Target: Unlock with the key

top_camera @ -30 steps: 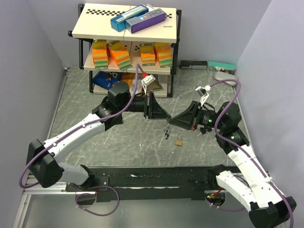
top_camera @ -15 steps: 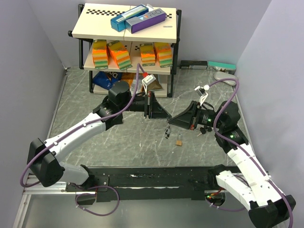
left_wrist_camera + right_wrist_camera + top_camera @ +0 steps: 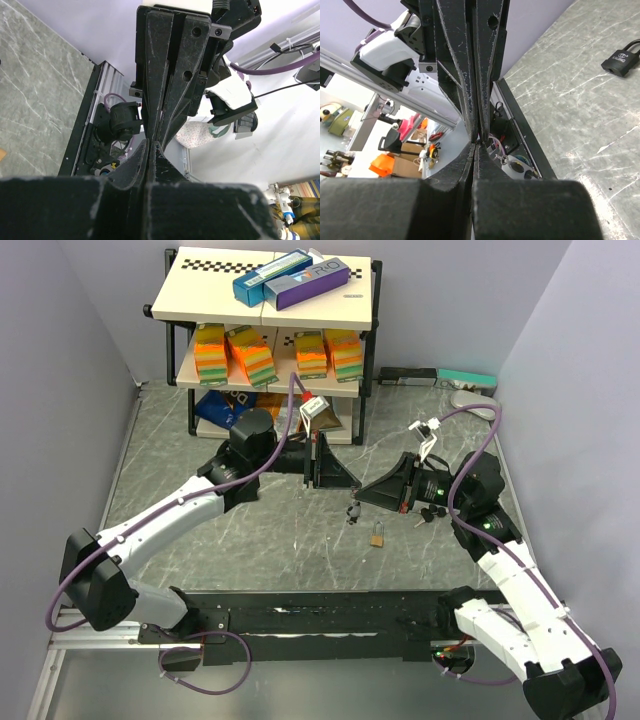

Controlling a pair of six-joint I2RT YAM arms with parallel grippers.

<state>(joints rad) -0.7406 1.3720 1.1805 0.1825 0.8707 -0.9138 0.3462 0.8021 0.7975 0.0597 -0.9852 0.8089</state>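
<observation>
A small brass padlock (image 3: 378, 535) lies on the grey marble table; in the right wrist view another, black one shows at the upper right (image 3: 621, 59). My right gripper (image 3: 359, 499) points left and is shut, with a bunch of keys (image 3: 353, 512) hanging under its tips. My left gripper (image 3: 350, 485) points right and is shut. The two grippers meet tip to tip well above the table, up-left of the padlock. In the left wrist view my left gripper (image 3: 151, 143) faces the right fingers (image 3: 172, 75). In the right wrist view my right gripper (image 3: 476, 141) faces the left fingers (image 3: 455, 60). The key blade is hidden.
A three-tier shelf (image 3: 200, 285) with boxes and sponge packs stands at the back, close behind my left gripper. More small dark keys (image 3: 425, 518) lie right of the padlock. A power strip (image 3: 435, 375) and a white object (image 3: 470, 400) lie at the back right. The black base rail (image 3: 330, 615) runs along the front.
My right gripper has moved slightly down and closed from a little open to shut. The left arm shifted only slightly. The padlock has not moved.
</observation>
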